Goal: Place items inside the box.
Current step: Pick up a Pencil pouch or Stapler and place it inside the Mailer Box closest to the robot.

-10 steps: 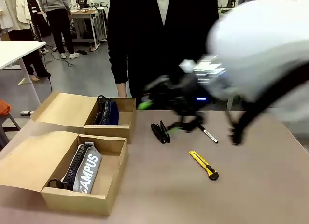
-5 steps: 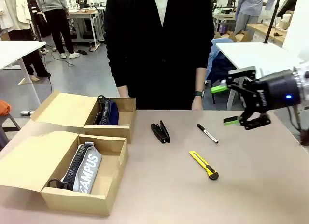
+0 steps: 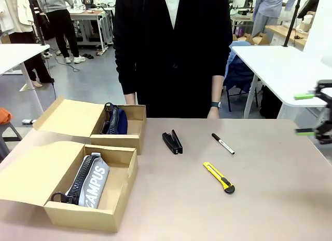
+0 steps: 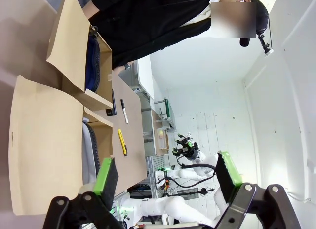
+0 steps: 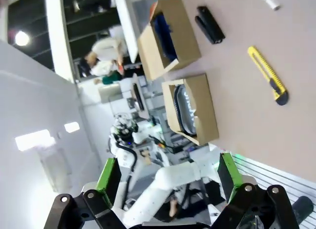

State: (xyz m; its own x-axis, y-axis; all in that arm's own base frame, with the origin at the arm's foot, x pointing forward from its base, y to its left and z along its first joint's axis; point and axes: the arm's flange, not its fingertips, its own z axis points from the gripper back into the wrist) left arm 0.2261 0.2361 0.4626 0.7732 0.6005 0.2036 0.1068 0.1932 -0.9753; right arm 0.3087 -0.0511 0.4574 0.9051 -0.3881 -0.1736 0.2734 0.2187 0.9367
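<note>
Your right claw (image 3: 305, 114) hangs at the right edge of the surface (image 3: 270, 199), with its jaws wide apart. Your left claw (image 4: 167, 172) is spread just as wide and looks out over the box flaps. The grey pencil case (image 3: 92, 181) lies in the near box (image 3: 116, 199), and the navy pencil case (image 3: 116, 120) lies in the far box (image 3: 136, 114). Both boxes sit along the left side with their flaps folded outward. The stapler (image 3: 172, 142), marker pen (image 3: 223, 144) and utility knife (image 3: 218, 177) lie loose mid-surface, apart from one another. Bare surface runs from the knife to the near and right edges. A person (image 3: 174, 49) stands at the far edge, behind the stapler and marker pen.
</note>
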